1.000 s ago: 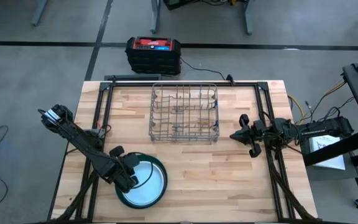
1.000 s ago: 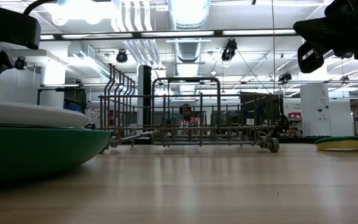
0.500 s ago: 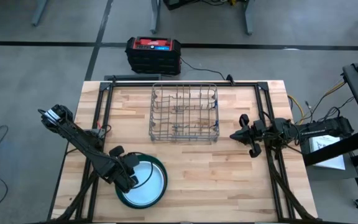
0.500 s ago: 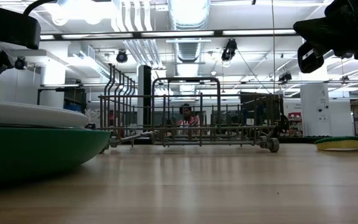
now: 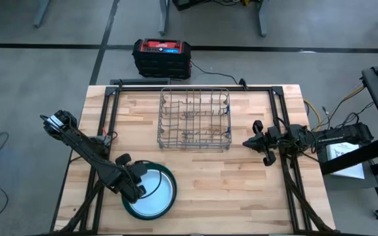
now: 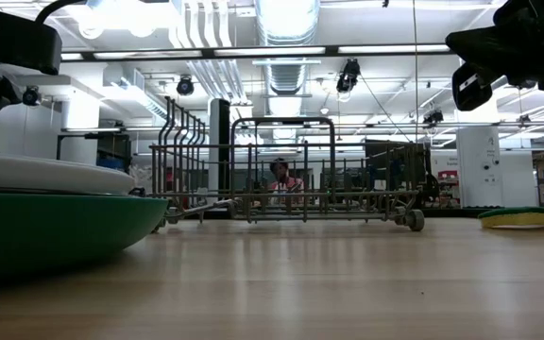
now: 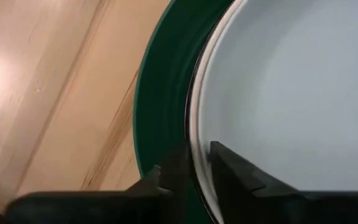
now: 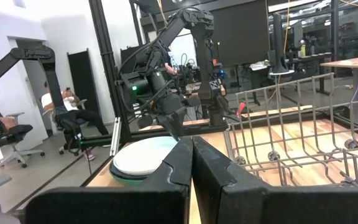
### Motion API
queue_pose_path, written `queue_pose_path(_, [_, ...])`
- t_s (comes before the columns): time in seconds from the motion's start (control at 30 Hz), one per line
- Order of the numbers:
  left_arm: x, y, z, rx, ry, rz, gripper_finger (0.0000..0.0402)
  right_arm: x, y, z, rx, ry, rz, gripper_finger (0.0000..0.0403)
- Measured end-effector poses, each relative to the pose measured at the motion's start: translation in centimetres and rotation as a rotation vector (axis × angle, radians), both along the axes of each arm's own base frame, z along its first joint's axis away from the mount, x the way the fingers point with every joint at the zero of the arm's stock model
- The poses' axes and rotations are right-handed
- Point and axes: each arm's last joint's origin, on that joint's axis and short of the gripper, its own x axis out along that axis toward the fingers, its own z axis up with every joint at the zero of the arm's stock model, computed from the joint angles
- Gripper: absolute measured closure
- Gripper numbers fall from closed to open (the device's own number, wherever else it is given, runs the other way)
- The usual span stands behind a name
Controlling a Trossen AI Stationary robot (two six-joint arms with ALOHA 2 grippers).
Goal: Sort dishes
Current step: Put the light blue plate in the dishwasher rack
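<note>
**Visitor:** Dishes (image 5: 151, 192) first, then: where are they, and what has hold of them?

**Technician:** Stacked at the near edge of the table (image 5: 241, 190), left of middle. The big dark green plate (image 7: 160, 93) is underneath, with a pale plate (image 7: 291, 87) on top. The left gripper (image 7: 192, 163) has its fingers straddling the pale plate's rim, one outside and one inside, narrowed almost onto it. I'd call that a pinch closing, not yet a firm one.

**Visitor:** How should it go about lifting?

**Technician:** My guess: get the rim seated deep between the pads before rising, keep only the pale plate in the grip, and lift gently so the green one doesn't drag along. Then tilt it on edge for a slot in the wire rack (image 5: 195, 120), which sits well apart, toward the far side.

**Visitor:** And the other arm?

**Technician:** The right gripper (image 8: 192, 163) waits at the right of the table, fingers pressed together, holding nothing.

**Visitor:** Anything you can't make out?

**Technician:** How many plates lie in that stack; any others are hidden under the pale one. The level view cuts the stack off at its edge too. Someone sits far behind the rack.
</note>
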Motion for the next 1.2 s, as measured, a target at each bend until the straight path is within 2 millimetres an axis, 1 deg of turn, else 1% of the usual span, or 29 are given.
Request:
queue_pose_path(0.07, [0.0,0.0,0.0,0.002,0.000,0.000,0.0386,0.0,0.0,0.0,0.000,0.000,0.000,0.0403])
queue_pose_path(0.1, [0.0,0.0,0.0,0.003,-0.003,0.000,0.0393,0.0,0.0,0.0,0.000,0.000,0.000,0.0403])
queue_pose_path(0.53, [0.0,0.0,0.2,0.007,-0.001,0.000,0.0401,0.0,0.0,0.0,0.001,0.000,0.000,0.0403])
queue_pose_path(0.87, [0.4,-0.2,2.7,0.046,0.013,-0.001,0.0401,0.0,0.0,0.0,0.003,0.001,0.000,0.0403])
queue_pose_path(1.2, [0.7,-0.3,4.7,0.102,-0.029,-0.002,0.0401,0.0,0.0,0.0,0.006,0.001,0.001,0.0403])
